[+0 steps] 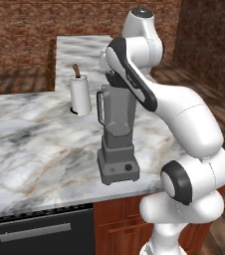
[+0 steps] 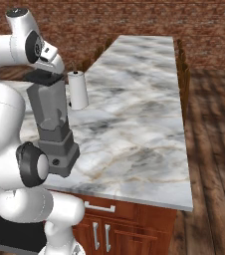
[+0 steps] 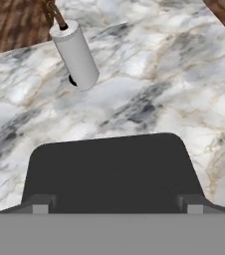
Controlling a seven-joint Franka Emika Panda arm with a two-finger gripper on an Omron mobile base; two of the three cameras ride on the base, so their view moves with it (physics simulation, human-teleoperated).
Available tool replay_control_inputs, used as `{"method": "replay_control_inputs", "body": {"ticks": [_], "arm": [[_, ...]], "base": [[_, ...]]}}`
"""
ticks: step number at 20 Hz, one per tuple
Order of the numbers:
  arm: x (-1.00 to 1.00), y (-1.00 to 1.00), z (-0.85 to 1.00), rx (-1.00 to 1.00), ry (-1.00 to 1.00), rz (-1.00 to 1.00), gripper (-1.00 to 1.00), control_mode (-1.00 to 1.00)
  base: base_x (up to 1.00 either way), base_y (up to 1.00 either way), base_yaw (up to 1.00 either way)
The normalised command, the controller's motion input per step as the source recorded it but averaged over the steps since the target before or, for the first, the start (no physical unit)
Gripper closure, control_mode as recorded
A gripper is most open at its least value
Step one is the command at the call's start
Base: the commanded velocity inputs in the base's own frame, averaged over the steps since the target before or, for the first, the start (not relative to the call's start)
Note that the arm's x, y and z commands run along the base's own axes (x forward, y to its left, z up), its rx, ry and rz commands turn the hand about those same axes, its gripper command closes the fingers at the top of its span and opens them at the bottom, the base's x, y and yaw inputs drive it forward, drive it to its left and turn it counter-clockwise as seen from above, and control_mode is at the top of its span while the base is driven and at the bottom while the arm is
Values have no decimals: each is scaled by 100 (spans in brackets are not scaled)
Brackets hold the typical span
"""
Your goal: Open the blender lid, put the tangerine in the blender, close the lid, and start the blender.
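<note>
On the marble worktop (image 2: 134,124) near its front edge stands the blender (image 1: 117,144), its lid (image 3: 112,172) seated on the jar. The hand (image 3: 114,210) sits directly over the lid, fingers spread wide to either side, gripping nothing. To lift the lid cleanly, close squarely on opposite edges and raise it straight up. The tangerine cannot be made out; the arm hides the jar's rim. A paper-towel roll (image 1: 80,94) stands behind.

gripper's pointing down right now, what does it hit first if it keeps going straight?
Most likely the blender lid: the gripper hangs open just above it, its fingertips at the dark cap's near edge. The gap between them and the lid is hard to judge. The blender stands directly beneath.
</note>
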Motion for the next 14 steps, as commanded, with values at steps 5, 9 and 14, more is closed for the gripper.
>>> {"method": "replay_control_inputs", "body": {"ticks": [5, 9, 14], "arm": [[30, 14, -17, -6, 0, 11, 100, -100], [20, 5, -19, -6, 0, 10, 100, -100], [15, 0, -8, -4, 0, 8, 100, -100]], "base": [[0, 0, 0], [0, 0, 0], [0, 0, 0]]}}
